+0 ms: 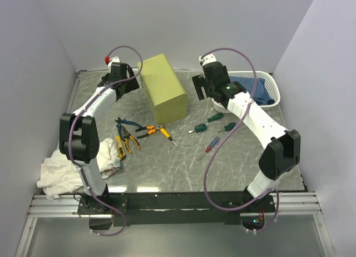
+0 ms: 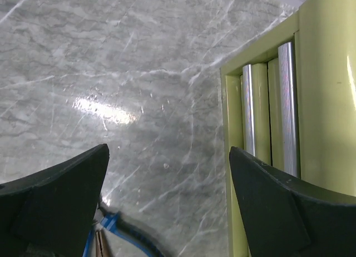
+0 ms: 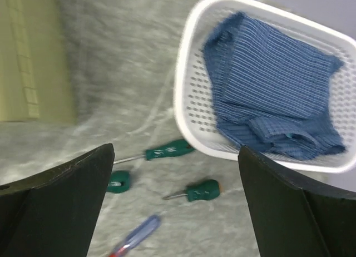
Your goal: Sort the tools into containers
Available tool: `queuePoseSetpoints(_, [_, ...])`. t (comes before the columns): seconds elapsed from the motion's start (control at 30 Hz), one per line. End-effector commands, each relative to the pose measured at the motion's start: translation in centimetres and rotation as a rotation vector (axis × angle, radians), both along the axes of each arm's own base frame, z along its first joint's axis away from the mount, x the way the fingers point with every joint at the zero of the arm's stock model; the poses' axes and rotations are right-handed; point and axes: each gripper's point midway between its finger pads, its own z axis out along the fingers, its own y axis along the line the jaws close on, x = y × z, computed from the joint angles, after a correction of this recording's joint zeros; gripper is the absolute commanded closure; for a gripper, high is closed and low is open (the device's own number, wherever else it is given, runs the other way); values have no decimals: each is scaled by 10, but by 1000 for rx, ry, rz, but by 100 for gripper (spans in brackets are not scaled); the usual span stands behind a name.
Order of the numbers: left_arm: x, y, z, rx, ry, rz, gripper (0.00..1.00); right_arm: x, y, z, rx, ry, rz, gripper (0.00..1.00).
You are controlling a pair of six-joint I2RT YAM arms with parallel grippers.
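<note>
1. Your left gripper (image 2: 168, 150) hangs empty, jaws spread, just left of the olive cabinet (image 1: 162, 89).
2. Your right gripper (image 3: 176, 150), jaws wide too, hovers by the white basket (image 3: 188, 101).
3. Pliers (image 1: 129, 139) and screwdrivers (image 1: 216, 118) lie on the table (image 1: 167, 168), near side of the cabinet.

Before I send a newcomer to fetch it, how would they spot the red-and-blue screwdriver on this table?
Find the white basket holding blue cloth at the far right. In front of it lie three green-handled screwdrivers; the red-and-blue screwdriver lies nearer still, on its own. It alone is slim with a blue and red handle, not green.
</note>
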Motion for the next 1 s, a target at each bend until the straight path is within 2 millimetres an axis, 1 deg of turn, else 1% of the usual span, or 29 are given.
queuePoseSetpoints(0.0, [-2,13,44,-31,-93,30,4,-1,30,79,233,-99,82,0])
queuePoseSetpoints(0.07, [-5,14,42,-74,-95,32,4,2,42,92,241,-131,137,0])
queuePoseSetpoints(0.1, [-6,19,45,-85,-97,35,4,4,46,101,248,-153,154,0])
queuePoseSetpoints(0.17, [-8,17,52,-163,-110,27,4,7,59,100,268,-139,190,0])
queuePoseSetpoints(0.2, [-8,28,54,-209,-121,42,4,11,64,112,293,-155,194,0])
queuePoseSetpoints(0.23, [-11,28,50,-297,-115,52,3,16,68,102,301,-132,192,0])
queuePoseSetpoints(0.27, [-13,20,49,-382,-104,8,4,16,77,103,321,-125,218,0])
queuePoseSetpoints(0.3, [-10,34,48,-439,-112,20,4,17,83,103,329,-123,237,0])
queuePoseSetpoints(0.33, [-11,32,43,-495,-101,12,3,16,89,103,335,-118,253,0])
queuePoseSetpoints(0.37, [-12,22,45,-552,-95,-55,3,13,99,103,353,-106,295,0])
queuePoseSetpoints(0.4, [-10,22,39,-568,-83,-67,3,14,104,103,361,-102,311,0])
queuePoseSetpoints(0.43, [-8,19,39,-576,-79,-89,4,12,109,102,390,-91,314,0])
queuePoseSetpoints(0.47, [-9,8,38,-615,-61,-149,4,11,118,102,422,-80,344,0])
queuePoseSetpoints(0.5, [-9,5,30,-653,-33,-181,3,11,125,100,436,-66,368,1])
queuePoseSetpoints(0.53, [-5,-8,38,-715,-93,-285,5,11,130,99,451,-55,383,2])
queuePoseSetpoints(0.57, [-8,-19,45,-782,-132,-378,2,9,135,98,465,-37,407,2])
queuePoseSetpoints(0.6, [-15,-30,49,-859,-142,-463,3,3,148,101,496,-12,483,3])
queuePoseSetpoints(0.63, [-15,-32,47,-923,-170,-442,4,0,154,103,507,-4,513,4])
queuePoseSetpoints(0.67, [-14,-32,44,-949,-177,-427,4,-2,160,103,521,9,541,6])
queuePoseSetpoints(0.7, [-13,-35,34,-980,-160,-427,3,-3,169,105,540,19,587,8])
queuePoseSetpoints(0.73, [-12,-37,31,-1016,-150,-422,2,-3,174,105,544,23,608,15])
queuePoseSetpoints(0.77, [-8,-37,32,-1022,-163,-431,5,-1,177,102,546,33,609,18])
queuePoseSetpoints(0.8, [-5,-37,22,-1031,-144,-420,7,5,181,99,547,32,612,24])
queuePoseSetpoints(0.83, [-1,-37,22,-1026,-150,-419,13,9,183,98,551,31,611,35])
queuePoseSetpoints(0.9, [5,-36,16,-1030,-152,-424,18,15,189,91,549,38,627,42])
queuePoseSetpoints(0.97, [7,-38,19,-1063,-159,-434,24,18,193,84,548,48,637,45])
